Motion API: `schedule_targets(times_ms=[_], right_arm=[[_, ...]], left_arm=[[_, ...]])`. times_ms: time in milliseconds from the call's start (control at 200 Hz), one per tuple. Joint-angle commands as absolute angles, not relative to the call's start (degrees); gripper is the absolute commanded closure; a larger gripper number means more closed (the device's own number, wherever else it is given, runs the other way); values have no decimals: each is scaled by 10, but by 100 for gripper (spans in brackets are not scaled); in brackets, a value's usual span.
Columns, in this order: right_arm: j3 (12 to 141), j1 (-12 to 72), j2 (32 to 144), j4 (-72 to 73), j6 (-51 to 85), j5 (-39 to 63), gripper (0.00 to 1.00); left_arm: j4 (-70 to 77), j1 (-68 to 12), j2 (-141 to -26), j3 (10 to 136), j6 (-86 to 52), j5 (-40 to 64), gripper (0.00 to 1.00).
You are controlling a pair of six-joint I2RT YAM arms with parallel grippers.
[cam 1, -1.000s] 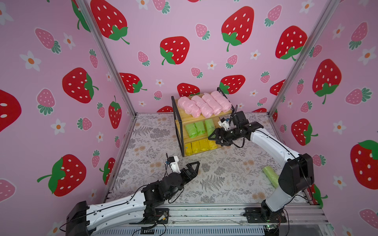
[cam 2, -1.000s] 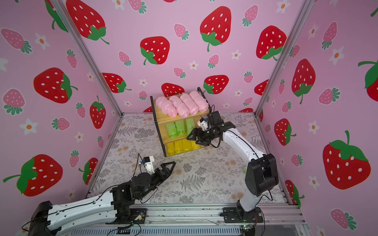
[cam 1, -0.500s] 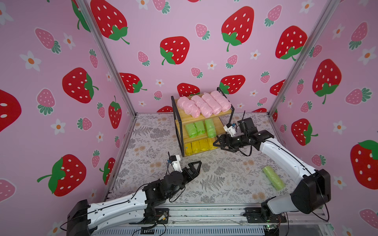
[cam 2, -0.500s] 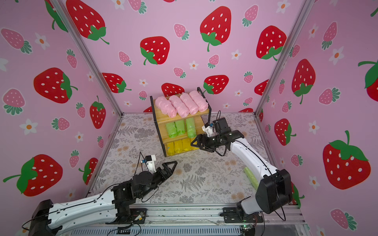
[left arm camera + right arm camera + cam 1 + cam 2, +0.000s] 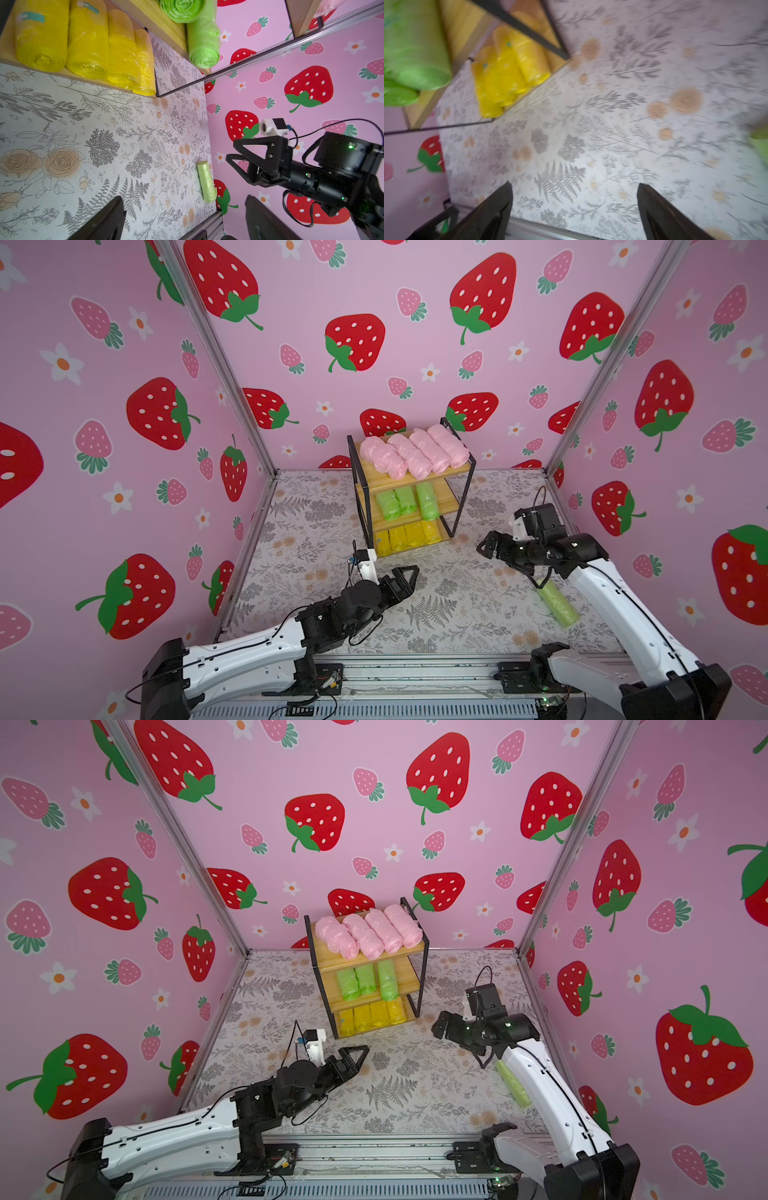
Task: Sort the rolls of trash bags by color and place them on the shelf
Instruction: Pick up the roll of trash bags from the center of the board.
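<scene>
Claws first: left gripper (image 5: 409, 577) hovers nearest over the mat (image 5: 457, 605), jaws spread wide, nothing in them. Further out, the last green roll (image 5: 557, 601) lies loose on the mat, close beside the right arm (image 5: 615, 605). Right gripper (image 5: 486, 545) hangs just past it, wide open and empty. Roll looks light, squishy and slick, so I'd pinch it across the middle, not the ends. At the back, the shelf (image 5: 446, 501) has pink rolls (image 5: 411, 452) on top, three green rolls (image 5: 401, 502) mid-tier with a free slot, yellow rolls (image 5: 405, 535) at the bottom.
</scene>
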State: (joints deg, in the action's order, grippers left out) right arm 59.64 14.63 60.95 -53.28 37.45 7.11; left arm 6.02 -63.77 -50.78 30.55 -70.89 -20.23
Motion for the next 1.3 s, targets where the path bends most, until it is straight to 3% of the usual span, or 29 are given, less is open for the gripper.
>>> schedule_targets(times_ms=[0,210,355,505,610,725,956,1131,1291], right_arm=[[563,75,565,-632,409,-3,1],[515,-31,543,-568,394,-25,1],[542,-34,611,-518,249,-112,1],[576,-35,686,-493,69,-121,1],[592,-35,731,-502,31,-65,1],[615,-41,755,-521,-19,-88,1],[581,-105,745,-529,-56,-35,2],[578,-132,811,-530,-99,-46,10],[531,-132,849,-519,-162,-51,8]], left_arm=[[56,-638,-517,334,-679,-186,6],[84,-638,-539,332,-665,-166,6],[101,-638,-536,320,-657,-156,6],[110,-637,-512,295,-647,-167,5],[113,-635,-494,282,-638,-172,4],[117,-626,-492,274,-633,-155,4],[191,-618,-572,273,-630,-70,4],[199,-618,-650,313,-631,25,5],[210,-618,-685,332,-631,65,5]])
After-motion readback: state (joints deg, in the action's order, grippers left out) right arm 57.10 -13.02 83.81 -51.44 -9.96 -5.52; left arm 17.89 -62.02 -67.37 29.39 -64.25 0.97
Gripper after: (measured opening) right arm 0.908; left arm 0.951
